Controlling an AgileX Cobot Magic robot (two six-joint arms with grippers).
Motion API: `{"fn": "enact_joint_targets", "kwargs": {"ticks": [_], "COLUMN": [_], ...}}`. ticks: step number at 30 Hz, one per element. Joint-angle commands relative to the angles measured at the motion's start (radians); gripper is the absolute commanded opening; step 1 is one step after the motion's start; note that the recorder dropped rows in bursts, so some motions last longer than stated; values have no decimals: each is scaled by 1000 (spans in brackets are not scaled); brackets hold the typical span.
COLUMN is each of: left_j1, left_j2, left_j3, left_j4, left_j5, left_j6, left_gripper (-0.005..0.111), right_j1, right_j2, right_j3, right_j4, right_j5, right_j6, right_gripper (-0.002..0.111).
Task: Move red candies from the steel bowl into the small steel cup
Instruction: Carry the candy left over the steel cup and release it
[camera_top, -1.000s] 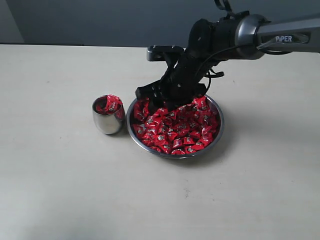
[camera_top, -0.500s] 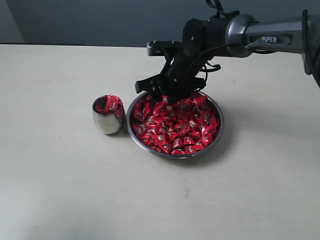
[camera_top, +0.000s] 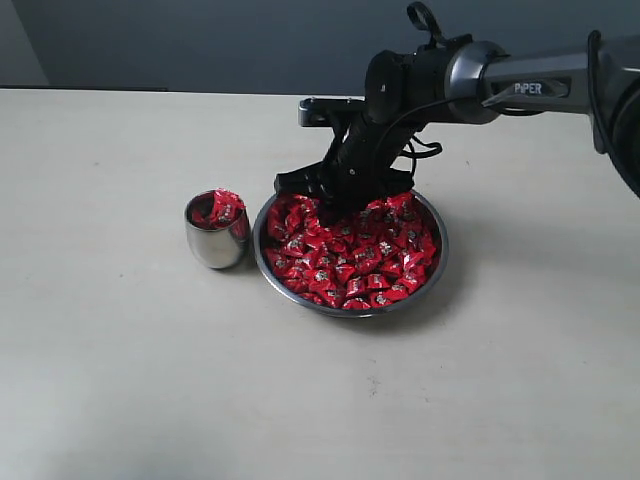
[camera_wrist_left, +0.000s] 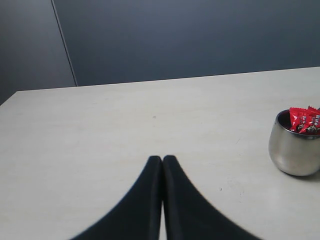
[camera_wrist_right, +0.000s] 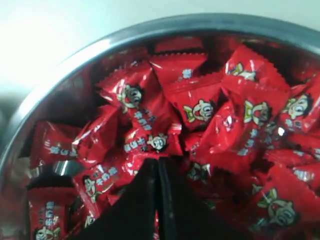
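Note:
The steel bowl (camera_top: 352, 313) sits mid-table, heaped with red candies (camera_top: 352, 258). To its left stands the small steel cup (camera_top: 214, 248) with a few red candies (camera_top: 222, 208) piled to its brim. My right gripper (camera_top: 327, 204) reaches down into the far left part of the bowl. In the right wrist view its fingers (camera_wrist_right: 158, 162) are shut, tips pressed into the candies (camera_wrist_right: 200, 107) inside the bowl's rim (camera_wrist_right: 75, 57). Whether a wrapper is pinched does not show. My left gripper (camera_wrist_left: 162, 159) is shut and empty over bare table, with the cup (camera_wrist_left: 295, 150) off to one side.
The beige table (camera_top: 120, 380) spreads wide around the bowl and cup. A dark wall runs along its far edge. The right arm (camera_top: 520, 85) stretches in from the right above the table.
The right gripper's jaws have gone from wide open to shut. The arm shifted a little and sank its tips into the candies at the bowl's far left.

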Motion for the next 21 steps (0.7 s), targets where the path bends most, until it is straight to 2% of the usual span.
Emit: {"fn": "enact_joint_targets", "kwargs": {"ticks": [1,13,18,21], "left_j1": [2,2,2,2], "left_j2": [-5,-5,-5,-5], "left_j3": [-8,-8,-8,-8], "left_j4": [2,2,2,2], "left_j5": [-2,-2,-2,-2], "left_j6": [-2,-2,-2,-2], "left_gripper": [0,0,0,0], "right_j1": [-6,18,92,143], "right_j2": [-37,-179,-199,-188], "right_j3": [-6,-4,-4,-10], "right_j4": [-17,-3,170,225], "right_j5": [44,113,104,18], "right_j6": [0,0,-134,-192], "right_gripper": [-1,-1,-1,-1]}}
